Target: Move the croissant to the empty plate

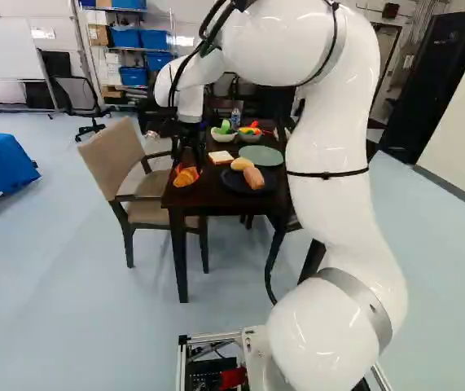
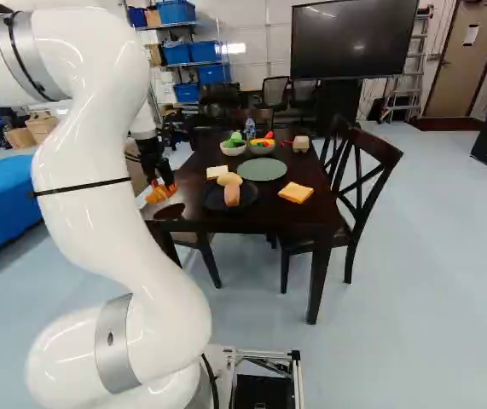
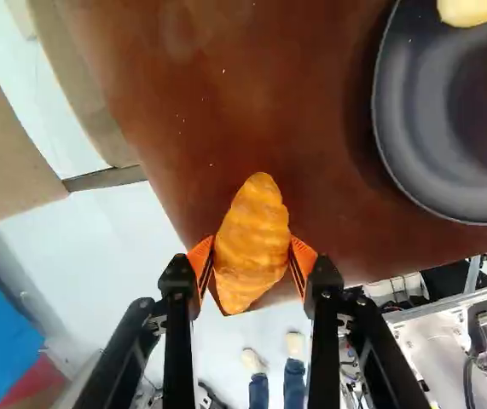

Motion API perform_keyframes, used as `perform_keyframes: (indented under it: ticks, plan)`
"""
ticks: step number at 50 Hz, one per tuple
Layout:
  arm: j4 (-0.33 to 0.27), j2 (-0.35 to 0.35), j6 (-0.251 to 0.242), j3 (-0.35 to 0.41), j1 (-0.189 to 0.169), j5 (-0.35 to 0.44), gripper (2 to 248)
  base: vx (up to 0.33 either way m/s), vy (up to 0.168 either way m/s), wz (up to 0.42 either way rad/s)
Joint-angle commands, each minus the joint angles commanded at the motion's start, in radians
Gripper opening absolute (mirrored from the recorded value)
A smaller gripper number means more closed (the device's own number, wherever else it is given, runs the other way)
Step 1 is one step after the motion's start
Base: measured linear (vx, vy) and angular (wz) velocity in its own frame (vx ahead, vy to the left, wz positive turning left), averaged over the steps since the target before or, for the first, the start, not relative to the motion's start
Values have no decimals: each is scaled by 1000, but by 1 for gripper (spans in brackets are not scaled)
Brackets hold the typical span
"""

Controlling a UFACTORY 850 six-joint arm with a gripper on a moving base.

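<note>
My gripper (image 1: 186, 161) is at the table's near left corner in the left base view, fingers down. In the wrist view the gripper (image 3: 252, 249) is shut on the orange-brown croissant (image 3: 254, 230), an orange pad against each side. The same croissant (image 2: 160, 193) shows under the fingers in the right base view; whether it touches the table cannot be told. A green plate (image 2: 262, 169) with nothing on it lies farther in on the table. Nearer, a black plate (image 3: 414, 162) holds a yellow roll (image 2: 229, 179) and a brownish bread piece (image 2: 232, 195).
The dark table (image 2: 264, 218) also bears bread slices (image 2: 296, 192), two bowls (image 1: 223, 135) of coloured items, a bottle (image 2: 250, 129) and a small box-like item (image 2: 301, 144). A beige armchair (image 1: 115, 152) stands at its left, a dark chair (image 2: 364, 192) at its right.
</note>
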Motion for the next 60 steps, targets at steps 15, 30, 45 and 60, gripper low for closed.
perform_keyframes:
  ticks: [15, 30, 45, 60]
  plan:
    - [-1, 15, 0, -30, -48, -27, 139, 0, 0, 0]
    - [-20, 34, 0, -55, -99, -64, 139, 0, 0, 0]
    - [-43, 42, 0, -94, -141, -114, 139, 0, 0, 0]
    - [-60, 42, 0, -145, -180, -160, 139, 0, 0, 0]
